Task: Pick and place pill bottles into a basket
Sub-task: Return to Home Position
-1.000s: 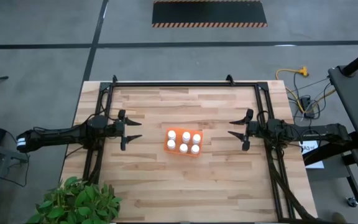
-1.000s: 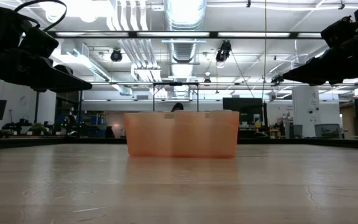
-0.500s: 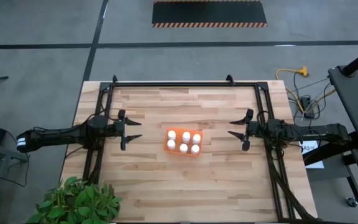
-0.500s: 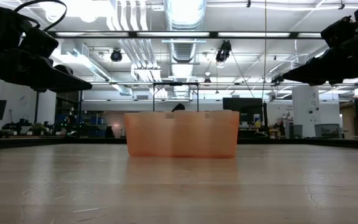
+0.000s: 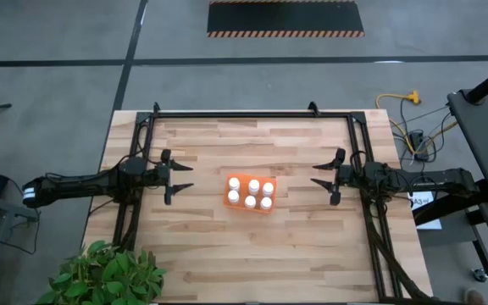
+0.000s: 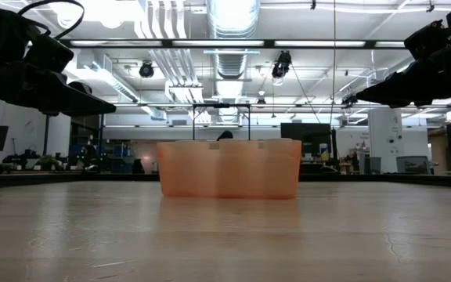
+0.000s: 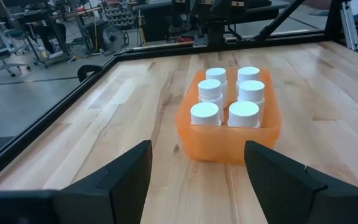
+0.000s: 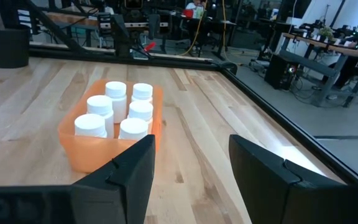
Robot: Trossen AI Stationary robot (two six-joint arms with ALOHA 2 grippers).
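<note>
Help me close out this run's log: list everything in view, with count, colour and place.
small white cylindrical pill bottles with round caps: six, white, standing in two rows of three inside the basket
shallow orange rectangular plastic basket: one, orange, mid-table between the grippers
light wooden plank table: one, pale wood
black metal frame rails: black, along the table's far edge and both sides
leafy green plant: one, green, off the table's corner on the left arm's side
yellow cable: one, yellow, on the floor past the right arm's side
left gripper: black, open, empty, apart from the basket
right gripper: black, open, empty, on the opposite side of the basket
</note>
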